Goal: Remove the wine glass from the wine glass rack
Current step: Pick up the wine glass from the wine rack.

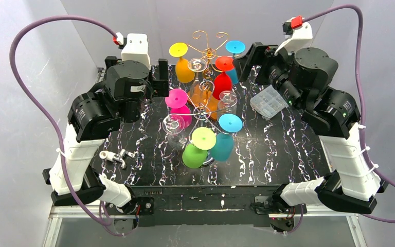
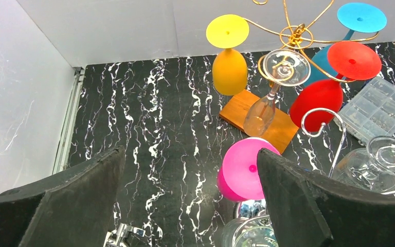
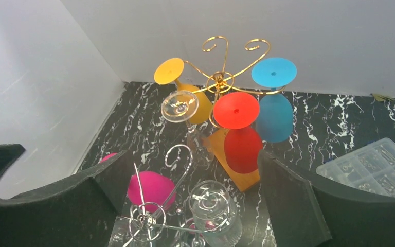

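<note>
Black white-veined table [image 1: 288, 154], white walls closing around it. Wine glass rack [image 1: 209, 51] is standing at centre, toward the far side, its pole running upright and its base hiding under the hung bowls. Wine glasses [image 1: 184, 71] are hanging feet up, bowls down, stems vertical; the clear ones are reading faintly. Left gripper [image 2: 190, 159] and right gripper [image 3: 193, 159] are flanking the rack, jaws spread wide, gripping nothing.

The left arm [image 1: 79, 154] and right arm [image 1: 347, 159] had black joint housings and white ribbed shells. A purple cable [image 1: 18, 77] looped to each white wrist block [image 1: 135, 49], ending in a red connector [image 1: 117, 39]. The tool fingers [image 2: 298, 200] were flat, black and matte.
</note>
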You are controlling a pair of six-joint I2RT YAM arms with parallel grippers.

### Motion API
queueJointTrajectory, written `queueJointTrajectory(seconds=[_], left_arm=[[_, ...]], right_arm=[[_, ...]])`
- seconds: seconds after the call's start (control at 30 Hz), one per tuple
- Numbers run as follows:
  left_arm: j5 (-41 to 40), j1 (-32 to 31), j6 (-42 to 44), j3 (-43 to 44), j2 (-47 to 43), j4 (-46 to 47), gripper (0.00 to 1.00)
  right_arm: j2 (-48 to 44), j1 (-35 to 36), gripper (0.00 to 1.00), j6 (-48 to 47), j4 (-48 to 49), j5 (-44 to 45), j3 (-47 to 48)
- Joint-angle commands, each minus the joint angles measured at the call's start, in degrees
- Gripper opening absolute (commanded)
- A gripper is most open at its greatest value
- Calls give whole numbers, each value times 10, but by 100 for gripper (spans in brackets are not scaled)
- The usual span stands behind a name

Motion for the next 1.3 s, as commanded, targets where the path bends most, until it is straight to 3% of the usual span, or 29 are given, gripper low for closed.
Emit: queueJointTrajectory(seconds=[0.0, 0.23, 0.4, 0.67, 0.77, 0.87, 1.2, 1.27], left_arm=[[-29, -1, -13, 12, -30, -14, 99], [-47, -1, -28, 8, -31, -45, 99], [-6, -1, -9, -18, -53, -39, 99], [0, 8, 5, -38, -62, -31, 99], [53, 55, -1, -22, -47, -47, 99], [165, 138, -19, -18, -34, -64, 99], [302, 226, -22, -53, -28, -34, 99], [318, 233, -25, -59, -28, -34, 99]], right_arm=[[-4, 0, 100, 11, -5, 3, -13], [21, 1, 100, 13, -56, 19, -16], [61, -21, 100, 10, -92, 12, -1], [56, -220, 100, 17, -54, -193, -41], [50, -255, 100, 22, -35, -242, -53], [44, -277, 100, 31, -29, -275, -61], [-17, -288, 100, 69, 8, -371, -166], [-19, -288, 95, 78, 8, -395, -179]])
